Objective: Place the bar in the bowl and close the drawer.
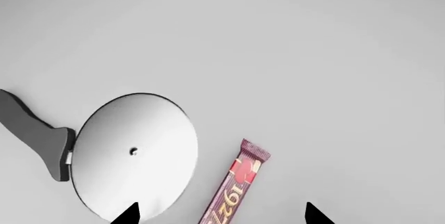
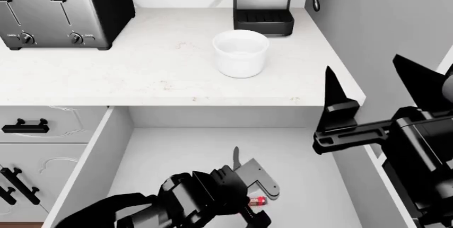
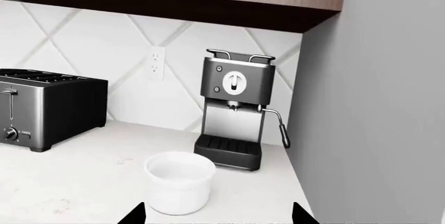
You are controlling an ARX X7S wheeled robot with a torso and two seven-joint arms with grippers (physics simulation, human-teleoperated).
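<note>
Head view: the drawer (image 2: 141,154) is standing pulled out, filling the lower centre of the frame under the desk (image 2: 127,74) edge. The left gripper (image 2: 244,207) is reaching down into it at bottom centre; its jaws are standing apart, the 2 tips showing spread at the bottom edge of the left wrist view. The bar (image 1: 233,185) is lying flat on the drawer floor between those tips, touching neither. The pizza cutter (image 1: 132,153) is lying just beside the bar, its blade flat. The bowl (image 2: 241,53) is sitting upright on the desk at upper centre, near the coffee machine (image 2: 266,2); the toaster (image 2: 60,8) is occupying the upper left. The right gripper (image 2: 368,101) is hovering at right, jaws apart, holding nothing.
</note>
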